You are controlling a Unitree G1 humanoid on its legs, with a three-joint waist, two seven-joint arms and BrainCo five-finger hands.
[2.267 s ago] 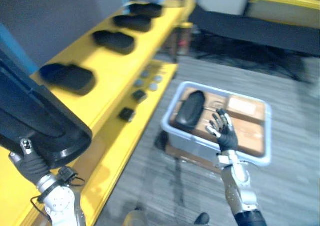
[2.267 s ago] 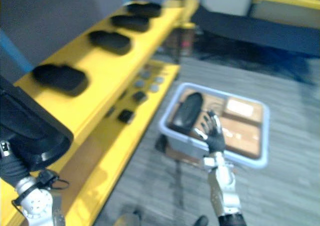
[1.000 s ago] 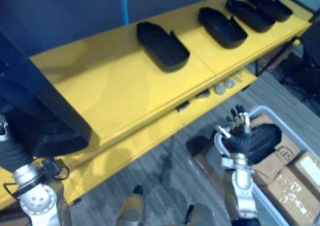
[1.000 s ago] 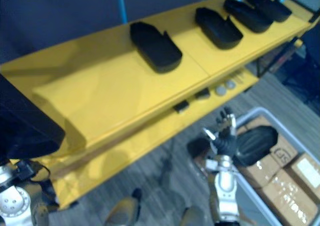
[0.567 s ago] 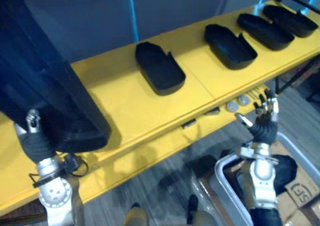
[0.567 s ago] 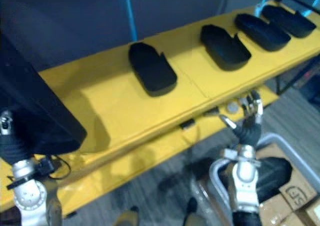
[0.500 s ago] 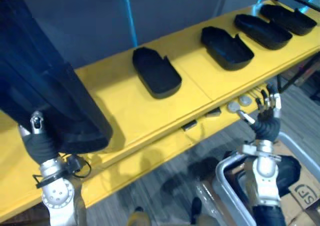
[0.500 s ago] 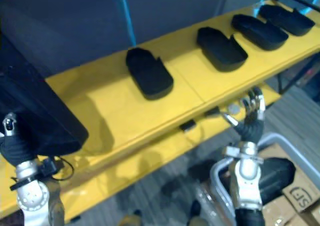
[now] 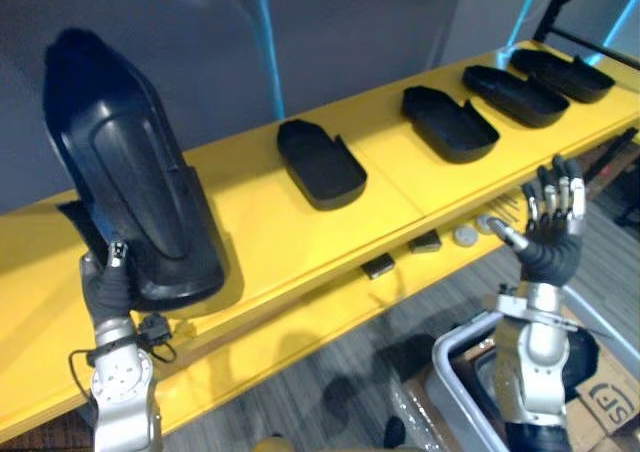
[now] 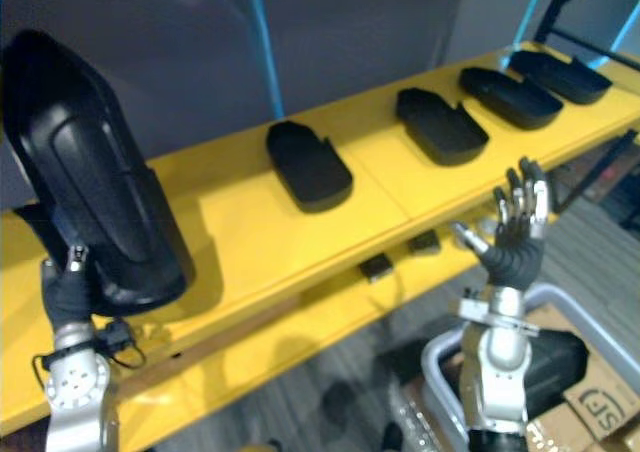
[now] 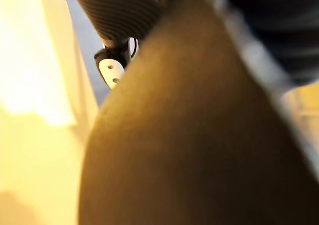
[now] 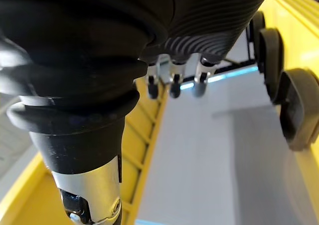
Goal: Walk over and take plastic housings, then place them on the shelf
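At 9 o'clock my left hand (image 9: 103, 290) gripped a big black plastic housing (image 9: 130, 192), upright over the yellow shelf (image 9: 250, 232), thumb on its front. Four more housings (image 9: 320, 164) lay along the shelf toward 2 o'clock. At 4 o'clock my right hand (image 9: 550, 242) had its fingers straight and empty.
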